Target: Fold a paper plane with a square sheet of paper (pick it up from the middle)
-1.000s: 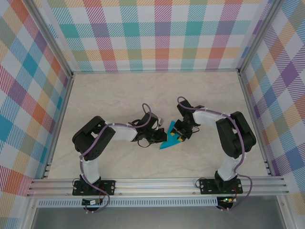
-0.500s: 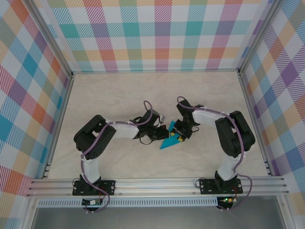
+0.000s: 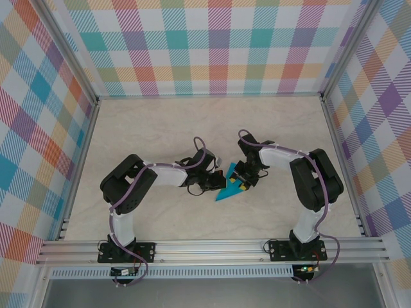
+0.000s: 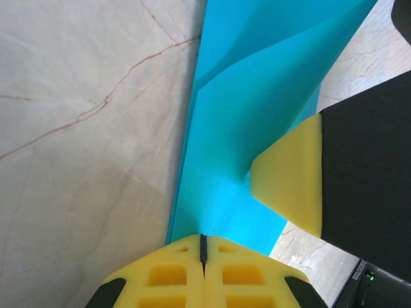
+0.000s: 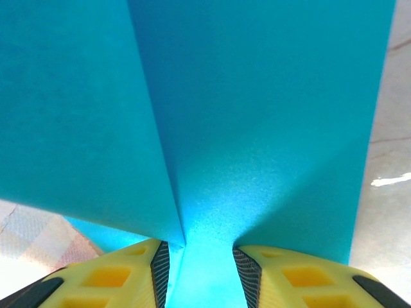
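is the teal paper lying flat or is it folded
Folded. The paper shows layered creases in the left wrist view, and from above it is a narrow pointed wedge, not a square.

The folded paper (image 3: 226, 190) lies on the table (image 3: 160, 122) near its middle. The left gripper (image 3: 216, 181) sits at its left edge, the right gripper (image 3: 243, 182) over its right side, astride a raised fold.

You're looking at plain teal-blue paper (image 3: 226, 190), shading darker along its creases. The fingers (image 5: 282, 273) are yellow with black ribbed pads. The arms (image 3: 164, 174) are white and black, with purple cables (image 3: 199, 140). The table (image 3: 160, 122) is cream marble veined reddish-brown — the walls (image 3: 218, 45) a pastel plaid of teal, orange, purple, yellow and pink.
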Controlling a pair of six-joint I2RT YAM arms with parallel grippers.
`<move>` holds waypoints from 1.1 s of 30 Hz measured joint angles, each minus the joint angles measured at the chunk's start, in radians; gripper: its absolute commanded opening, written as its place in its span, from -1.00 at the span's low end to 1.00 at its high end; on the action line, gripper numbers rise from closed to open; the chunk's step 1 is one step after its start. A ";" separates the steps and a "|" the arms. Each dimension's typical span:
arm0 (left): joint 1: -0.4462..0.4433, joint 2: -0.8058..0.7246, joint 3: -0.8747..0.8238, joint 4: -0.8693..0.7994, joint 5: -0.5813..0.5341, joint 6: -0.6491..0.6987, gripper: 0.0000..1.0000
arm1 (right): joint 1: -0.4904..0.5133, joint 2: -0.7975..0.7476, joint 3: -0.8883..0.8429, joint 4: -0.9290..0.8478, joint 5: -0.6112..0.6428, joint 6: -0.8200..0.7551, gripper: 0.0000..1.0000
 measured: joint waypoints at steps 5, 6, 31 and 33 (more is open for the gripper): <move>0.000 0.001 0.002 -0.011 0.000 0.018 -1.00 | 0.001 -0.012 0.008 0.000 0.000 -0.001 -0.24; 0.000 0.002 0.005 -0.016 0.000 0.021 -1.00 | 0.002 -0.015 0.008 0.000 0.002 -0.001 -0.24; 0.000 0.018 0.082 -0.167 0.000 0.142 -1.00 | 0.012 -0.131 -0.058 0.235 -0.079 -0.219 -1.00; 0.000 0.018 0.085 -0.173 0.000 0.143 -1.00 | 0.012 -0.112 -0.068 0.259 -0.088 -0.223 -1.00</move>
